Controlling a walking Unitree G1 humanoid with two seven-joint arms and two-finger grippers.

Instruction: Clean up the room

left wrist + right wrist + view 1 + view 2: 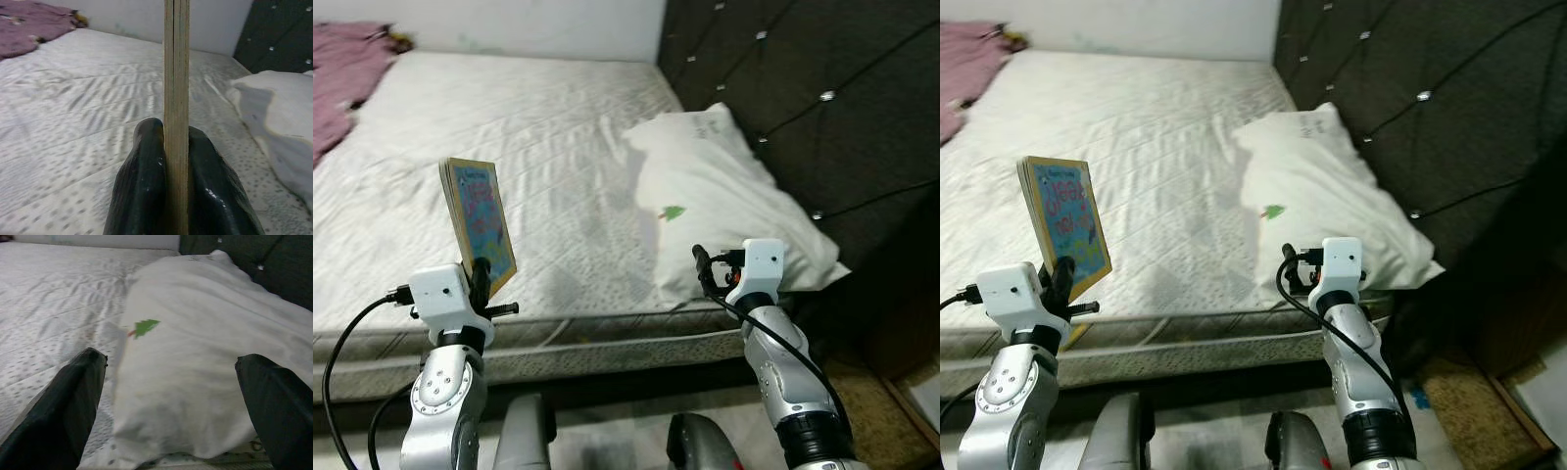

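Observation:
My left gripper [481, 277] is shut on a thin colourful picture book [480, 217], held upright above the near edge of the white mattress [509, 127]. In the left wrist view the book [176, 98] stands edge-on, clamped between the two black fingers [142, 191]. My right gripper [703, 264] is open at the mattress edge, just short of a white pillow [724, 196] with a small green tree mark [145, 327]. In the right wrist view its fingers [73, 401] stand wide apart with the pillow [205, 372] ahead of them.
A purple blanket [347, 73] lies bunched at the far left corner of the bed. A dark tufted headboard [803, 88] runs along the right side. The bed frame edge [607, 343] is right in front of me, with brown floor [871, 401] at lower right.

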